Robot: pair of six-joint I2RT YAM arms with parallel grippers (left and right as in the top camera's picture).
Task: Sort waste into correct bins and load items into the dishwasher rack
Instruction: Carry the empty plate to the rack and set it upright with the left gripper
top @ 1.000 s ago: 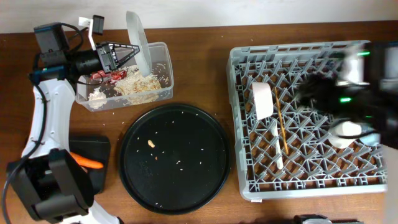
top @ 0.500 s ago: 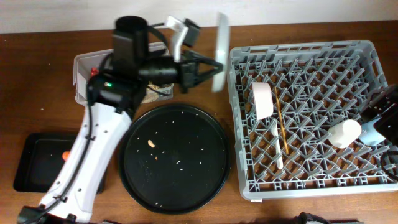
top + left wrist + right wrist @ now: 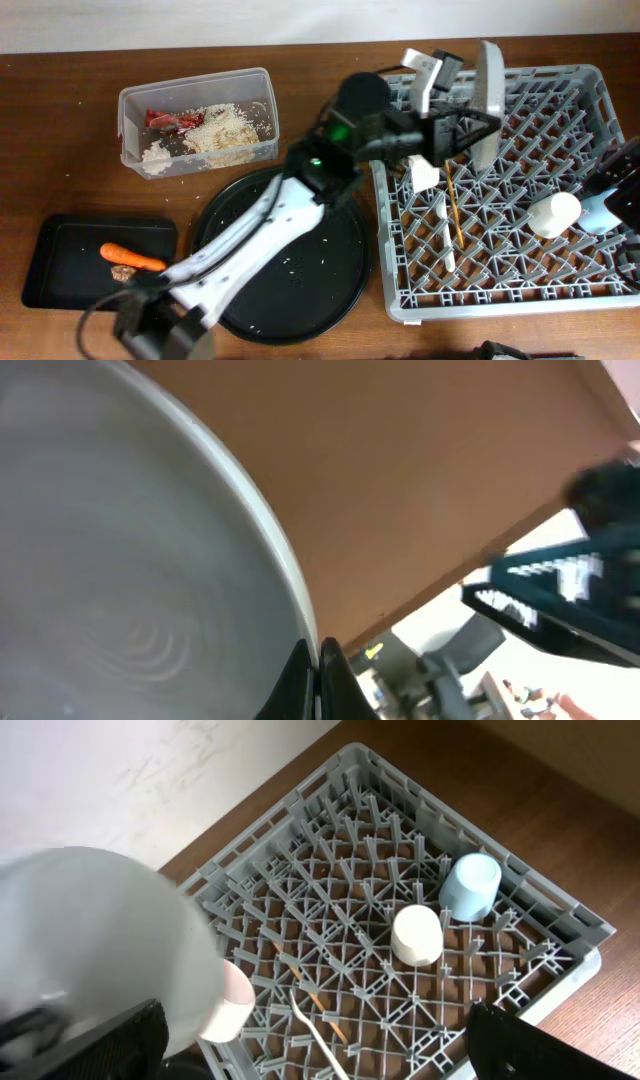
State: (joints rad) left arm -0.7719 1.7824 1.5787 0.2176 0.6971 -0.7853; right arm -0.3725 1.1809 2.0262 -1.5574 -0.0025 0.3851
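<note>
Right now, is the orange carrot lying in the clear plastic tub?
No, the orange carrot lies in the shallow black tray, apart from the clear plastic tub.

Two cups (image 3: 553, 213) (image 3: 601, 212), one plate (image 3: 489, 90), one bowl (image 3: 425, 172), one carrot (image 3: 132, 258), one chopstick (image 3: 453, 205), probably one fork (image 3: 447, 248).

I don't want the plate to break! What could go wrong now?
The plate hangs on edge over the dishwasher rack, pinched only at its rim by the left end effector; it might slip and drop. Coming down, it might also knock the small white bowl or the chopstick nearby.
</note>
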